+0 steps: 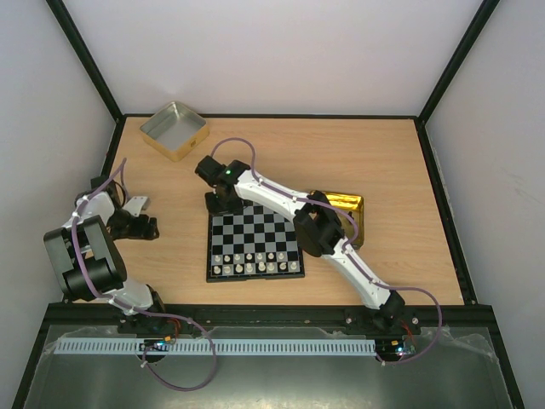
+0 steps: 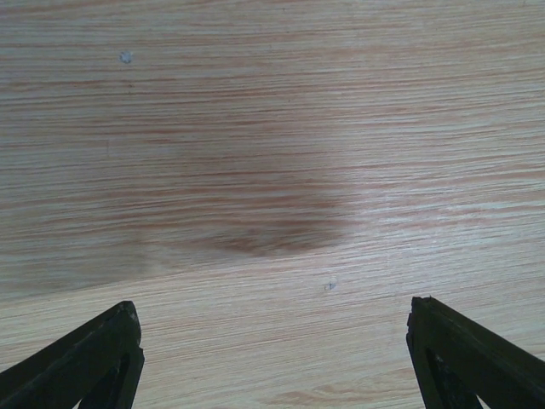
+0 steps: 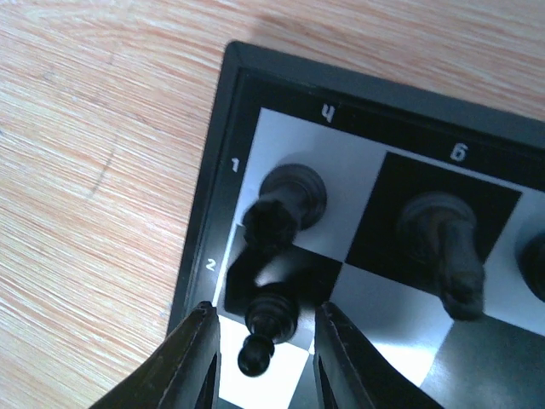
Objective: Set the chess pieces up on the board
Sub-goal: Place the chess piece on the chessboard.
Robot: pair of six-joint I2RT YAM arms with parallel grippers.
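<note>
Right claw (image 3: 266,317) straddles one black pawn (image 3: 271,319).
Jaws slightly apart, clear of it; three black pieces (image 3: 289,192) fully visible on the board (image 3: 217,170); left claw (image 2: 272,345) wide, empty.

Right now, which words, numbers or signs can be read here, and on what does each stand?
"1": on the black border of the board, beside the corner square.
"2": same border, beside the next square.
"4", "6": border's adjoining side; possibly letters seen turned.
Other views: none readable.
</note>
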